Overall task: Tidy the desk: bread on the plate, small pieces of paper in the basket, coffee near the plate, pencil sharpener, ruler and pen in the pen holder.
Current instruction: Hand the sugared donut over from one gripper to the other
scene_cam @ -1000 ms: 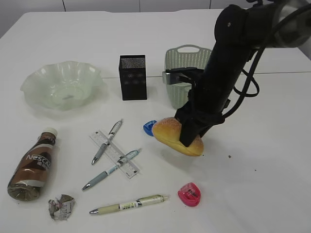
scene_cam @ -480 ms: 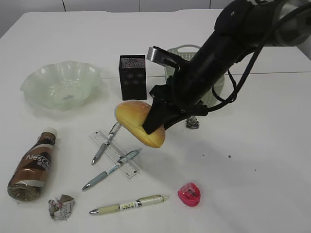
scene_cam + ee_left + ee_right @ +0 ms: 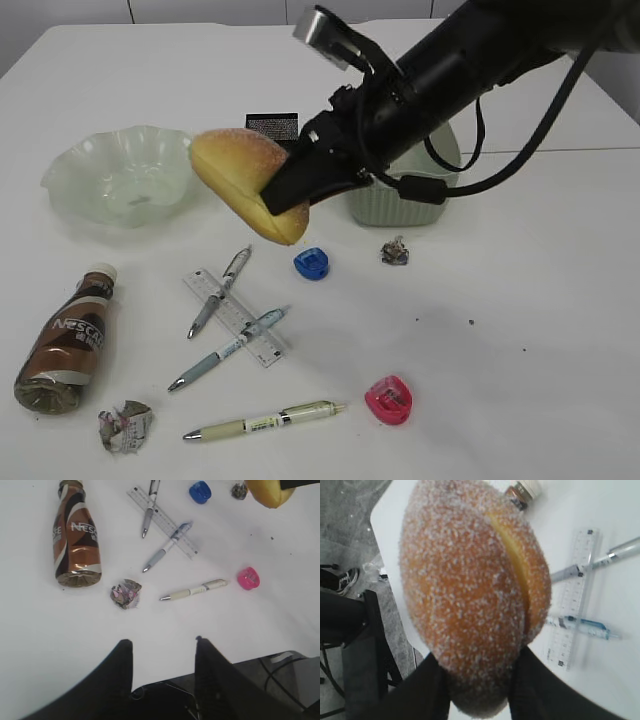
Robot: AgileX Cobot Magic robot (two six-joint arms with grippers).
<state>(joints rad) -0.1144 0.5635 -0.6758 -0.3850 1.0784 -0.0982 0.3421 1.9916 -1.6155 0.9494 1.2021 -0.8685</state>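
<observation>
Not much off-task from where I sit. Two dark specks [image 3: 470,323] lie right of centre, apart from everything else. Right wrist view: grey floor [image 3: 350,510] at left, a black-and-white shoe [image 3: 344,578] on it, a black stand [image 3: 355,645] just below the shoe.

Right gripper [image 3: 290,190] with the bread [image 3: 240,180] clamped in it is now higher and farther left than a second ago, off the desk [image 3: 540,330], the bun close beside the plate [image 3: 120,175] rim. The arm now reaches leftward in front of the pen holder [image 3: 272,124] and basket [image 3: 400,200]. Blue pencil sharpener [image 3: 311,263] and a small paper scrap [image 3: 395,250], earlier covered, now lie exposed.
</observation>
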